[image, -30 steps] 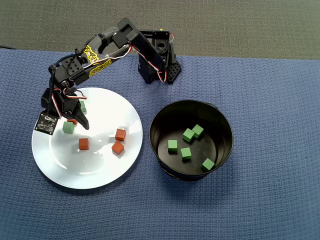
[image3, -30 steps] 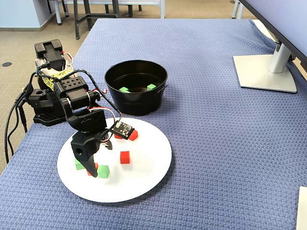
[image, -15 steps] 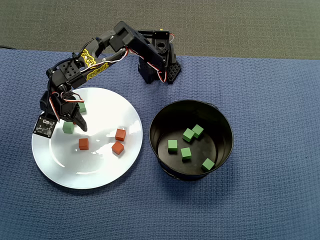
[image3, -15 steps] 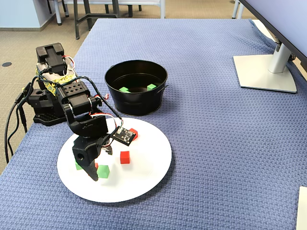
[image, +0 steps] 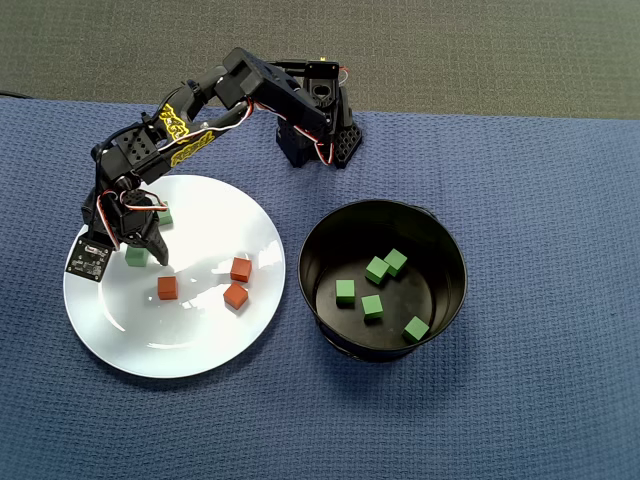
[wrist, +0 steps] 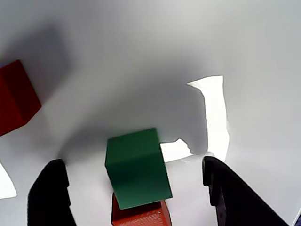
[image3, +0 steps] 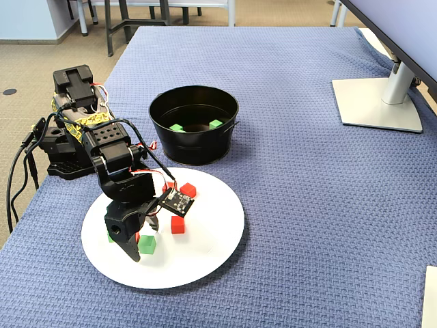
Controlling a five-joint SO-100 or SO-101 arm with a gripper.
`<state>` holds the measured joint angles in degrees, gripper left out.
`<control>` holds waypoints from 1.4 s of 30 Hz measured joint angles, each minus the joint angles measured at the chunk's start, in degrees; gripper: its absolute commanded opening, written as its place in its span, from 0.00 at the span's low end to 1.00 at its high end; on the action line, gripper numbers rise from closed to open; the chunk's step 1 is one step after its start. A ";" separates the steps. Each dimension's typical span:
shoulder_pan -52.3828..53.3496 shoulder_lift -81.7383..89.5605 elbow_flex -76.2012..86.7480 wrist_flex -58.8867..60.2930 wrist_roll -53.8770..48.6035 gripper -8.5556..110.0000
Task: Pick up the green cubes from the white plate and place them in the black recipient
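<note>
Your gripper (wrist: 136, 197) is hanging low over the plate (image: 200, 345) with its fingers spread wide, straddling a green cube (wrist: 137, 167) and not yet touching it. In the wrist view that cube is sitting between the two fingertips (wrist: 49, 193), about midway.

Risks from here, as I'm judging them:
- A red cube (wrist: 138, 215) is lying right against the green one on the near side. If you're closing as is, you're likely pinching both, or shoving the green one out sideways.
- The green cube is sitting skewed to the fingers, so it may twist out of the grip.
- The plate looks slick; a finger pressing down could be skating the cube away.

Counts, overhead view:
- Green in the pot (image: 383, 280): five.
- Green on the plate: two, the target (image: 137, 257) under the gripper and another (image: 165, 215) just beside the arm, partly hidden.
- Red on the plate: three clearly showing in the overhead view; the fourth, against the target, is showing in the wrist view.

Pot is sitting right of the plate in the overhead view, close but apart.
</note>
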<state>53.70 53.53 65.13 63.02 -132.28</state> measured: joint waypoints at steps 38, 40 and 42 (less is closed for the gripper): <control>-5.54 24.26 14.85 -3.69 23.29 0.07; -6.94 29.79 17.84 -3.16 25.84 0.07; -8.70 35.16 20.83 -2.46 28.74 0.07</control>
<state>45.00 88.68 85.96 60.56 -103.54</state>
